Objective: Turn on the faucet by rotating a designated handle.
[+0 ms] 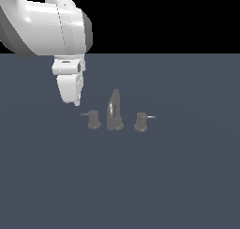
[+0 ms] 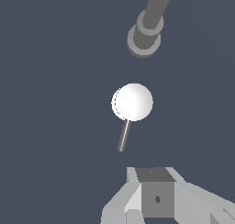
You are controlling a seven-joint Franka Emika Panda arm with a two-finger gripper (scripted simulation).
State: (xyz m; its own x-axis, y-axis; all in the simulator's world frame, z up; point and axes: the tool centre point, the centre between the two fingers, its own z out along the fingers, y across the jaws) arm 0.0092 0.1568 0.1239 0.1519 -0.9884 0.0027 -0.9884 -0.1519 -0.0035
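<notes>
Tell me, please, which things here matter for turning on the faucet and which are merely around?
Job:
faucet
handle, lever pointing to the exterior view's left
gripper, above and beside that lever, not touching

Merely around:
spout
twin knob, lever pointing the other way
floor

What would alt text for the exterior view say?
A white robot hand hangs just above the lever of the handle on a small grey faucet, not touching it. A twin knob stands to the right of the spout.
</notes>
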